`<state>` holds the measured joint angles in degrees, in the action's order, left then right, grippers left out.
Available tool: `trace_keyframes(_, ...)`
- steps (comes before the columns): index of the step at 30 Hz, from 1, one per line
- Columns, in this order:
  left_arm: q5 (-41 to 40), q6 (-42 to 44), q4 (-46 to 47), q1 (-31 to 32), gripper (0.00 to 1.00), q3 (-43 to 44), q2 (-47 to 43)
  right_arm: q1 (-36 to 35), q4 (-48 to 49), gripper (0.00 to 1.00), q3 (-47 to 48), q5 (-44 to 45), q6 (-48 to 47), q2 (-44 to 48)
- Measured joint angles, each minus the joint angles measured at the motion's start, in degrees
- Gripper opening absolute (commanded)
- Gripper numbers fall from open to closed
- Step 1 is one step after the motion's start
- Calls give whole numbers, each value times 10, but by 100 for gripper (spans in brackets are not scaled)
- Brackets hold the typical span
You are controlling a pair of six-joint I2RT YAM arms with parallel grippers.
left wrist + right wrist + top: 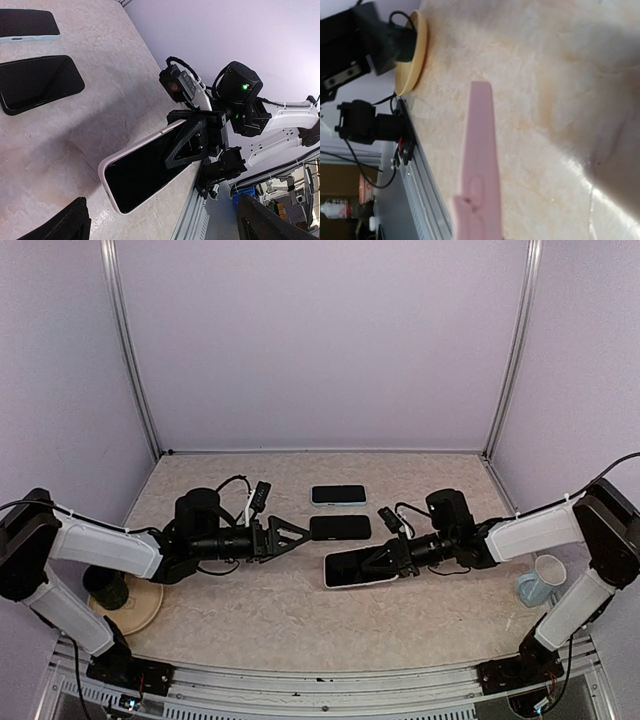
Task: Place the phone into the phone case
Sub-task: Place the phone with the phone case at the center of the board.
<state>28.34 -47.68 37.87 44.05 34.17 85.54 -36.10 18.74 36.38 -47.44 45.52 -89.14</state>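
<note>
A pale pink phone case (pixel 352 570) is held above the table's middle, and a phone's black screen (pixel 142 172) fills its rim. My right gripper (pixel 388 557) is shut on the case's right end, its black fingers (pixel 192 142) lying over the screen. In the right wrist view only the case's pink edge (pixel 481 165) shows, seen end-on. My left gripper (pixel 296 537) hovers open to the left of the case, holding nothing. Its two dark fingertips (pixel 67 222) stand far apart at the bottom of the left wrist view.
A bare black phone (pixel 340 527) lies just beyond my left fingertips, and a phone in a light blue case (pixel 338 495) lies behind it. A wooden plate (pixel 140 608) with a black cup (pixel 105 588) is at front left. A white mug (pixel 547 577) stands at right.
</note>
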Motion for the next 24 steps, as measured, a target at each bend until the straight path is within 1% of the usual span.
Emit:
trace_keyframes(17, -19, 6, -14, -5, 99, -16, -12, 0, 27, 0, 75, -6, 54, -142)
trace_keyframes(24, -19, 6, -14, -5, 99, -25, -12, 0, 30, 3, 107, -9, 65, -177)
